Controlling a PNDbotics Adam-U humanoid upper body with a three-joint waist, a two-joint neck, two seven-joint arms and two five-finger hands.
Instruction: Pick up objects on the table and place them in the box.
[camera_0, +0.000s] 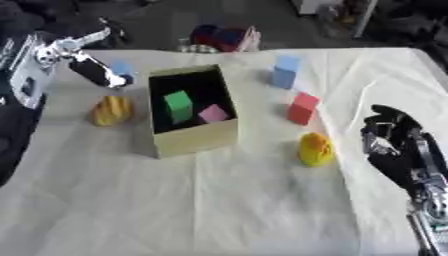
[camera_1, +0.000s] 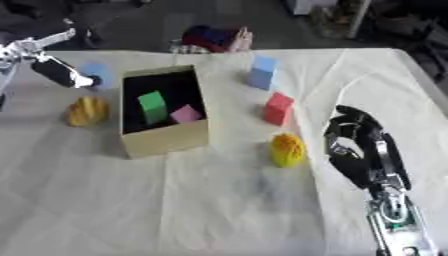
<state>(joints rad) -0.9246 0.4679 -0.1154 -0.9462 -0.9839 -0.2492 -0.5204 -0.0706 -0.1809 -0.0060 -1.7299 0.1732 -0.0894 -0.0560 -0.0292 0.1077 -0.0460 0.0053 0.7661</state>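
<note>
Table, cloth-covered. Box stands open left of centre, holding a green block and a pink block.

Right hand hovers low at the right, fingers curled, holding nothing. The yellow piece lies just to its left, nearest of all; the red block stands upright beyond it, and a blue block further back.

Left hand reaches in at far left by a second blue block; it is open, holding nothing. An orange piece lies below it, beside the box.
</note>
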